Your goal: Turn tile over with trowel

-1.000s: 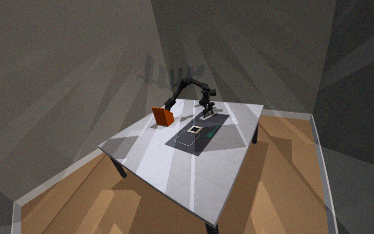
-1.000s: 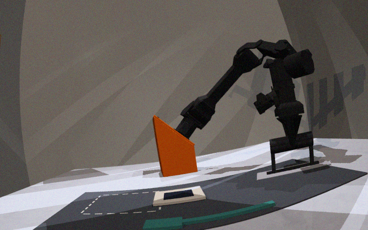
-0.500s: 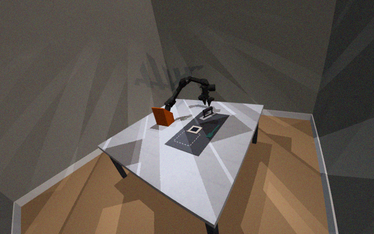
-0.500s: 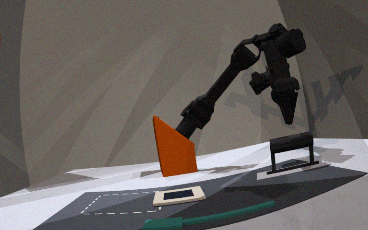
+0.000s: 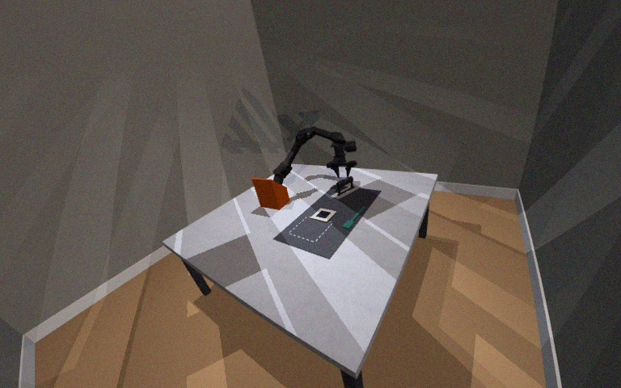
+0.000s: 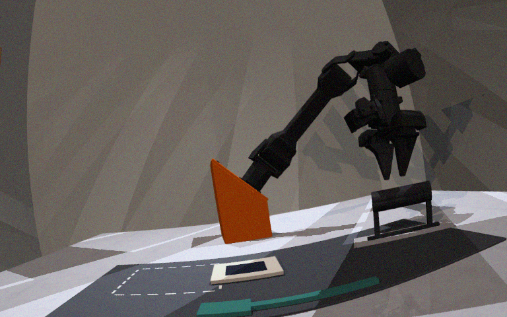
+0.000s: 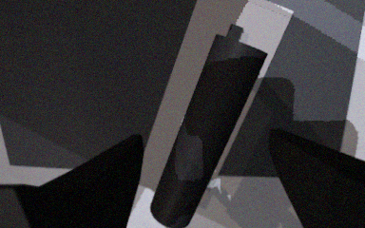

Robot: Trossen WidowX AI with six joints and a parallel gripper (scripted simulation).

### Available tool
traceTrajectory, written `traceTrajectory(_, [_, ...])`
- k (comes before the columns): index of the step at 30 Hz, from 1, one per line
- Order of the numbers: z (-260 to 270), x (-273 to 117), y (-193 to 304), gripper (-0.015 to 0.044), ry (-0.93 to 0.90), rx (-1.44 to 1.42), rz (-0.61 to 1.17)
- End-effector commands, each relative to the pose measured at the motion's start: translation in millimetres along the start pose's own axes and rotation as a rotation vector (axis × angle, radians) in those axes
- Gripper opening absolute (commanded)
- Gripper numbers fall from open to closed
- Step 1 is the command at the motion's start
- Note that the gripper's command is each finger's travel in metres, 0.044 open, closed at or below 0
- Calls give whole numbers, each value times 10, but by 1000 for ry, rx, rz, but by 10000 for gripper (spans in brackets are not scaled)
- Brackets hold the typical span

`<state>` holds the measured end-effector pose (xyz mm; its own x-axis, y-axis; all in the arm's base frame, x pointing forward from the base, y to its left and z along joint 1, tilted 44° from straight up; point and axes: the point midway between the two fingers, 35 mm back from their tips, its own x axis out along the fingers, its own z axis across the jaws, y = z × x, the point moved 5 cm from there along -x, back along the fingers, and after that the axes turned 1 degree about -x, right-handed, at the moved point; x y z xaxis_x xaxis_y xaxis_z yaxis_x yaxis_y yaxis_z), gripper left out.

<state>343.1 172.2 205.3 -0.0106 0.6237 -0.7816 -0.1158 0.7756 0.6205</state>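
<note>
between the fingers (image 5: 348,171) (image 6: 406,156) the room is free. below their tips, one black raised bar (image 5: 345,182) (image 6: 401,195) (image 7: 204,142) stands in the way, slanted across the wrist view, with an opening under it.

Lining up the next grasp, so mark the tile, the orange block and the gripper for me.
tile (image 5: 323,214) (image 6: 245,268): top and exterior views, dark marked centre
orange block (image 5: 270,194) (image 6: 243,212): top and exterior, side face
gripper (image 5: 343,176) (image 6: 394,177) (image 7: 205,141): all views, between fingertips
</note>
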Motion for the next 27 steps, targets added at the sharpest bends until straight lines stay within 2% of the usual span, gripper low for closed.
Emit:
traceTrajectory(1, [-30, -3, 21, 300, -29, -122, -27])
traceTrajectory(27, [-206, 118, 53, 300, -139, -969, -276])
